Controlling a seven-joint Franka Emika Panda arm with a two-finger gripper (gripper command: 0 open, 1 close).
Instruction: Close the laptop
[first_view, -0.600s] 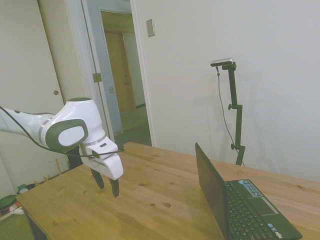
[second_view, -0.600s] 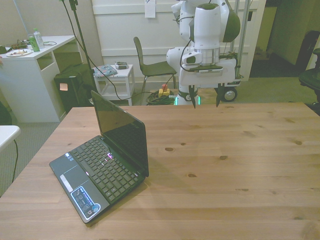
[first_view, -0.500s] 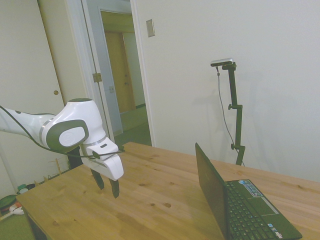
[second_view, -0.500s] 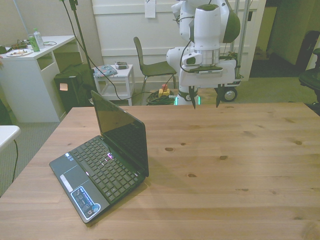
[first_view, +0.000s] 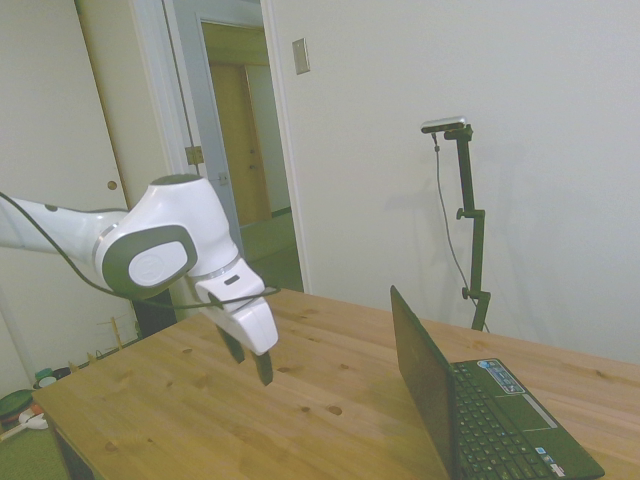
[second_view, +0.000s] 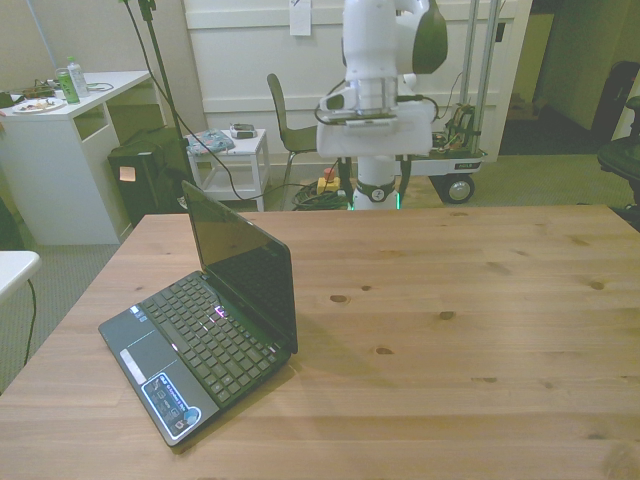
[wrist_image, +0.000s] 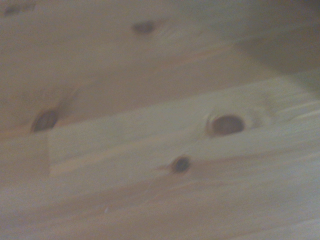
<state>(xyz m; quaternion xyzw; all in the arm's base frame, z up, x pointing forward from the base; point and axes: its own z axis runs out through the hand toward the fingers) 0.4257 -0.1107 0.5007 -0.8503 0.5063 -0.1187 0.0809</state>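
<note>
Side view: the claw (first_view: 252, 362) hangs above the worktop (first_view: 200, 400) left of centre, tilted, touching nothing, well apart from the open laptop (first_view: 470, 410) at lower right. Front view: the laptop (second_view: 210, 320) sits lower left, lid upright; the claw (second_view: 373, 192) hovers at upper middle, fingers spread wide and empty. Wrist view: only blurred knotty worktop (wrist_image: 150, 140) boards
</note>
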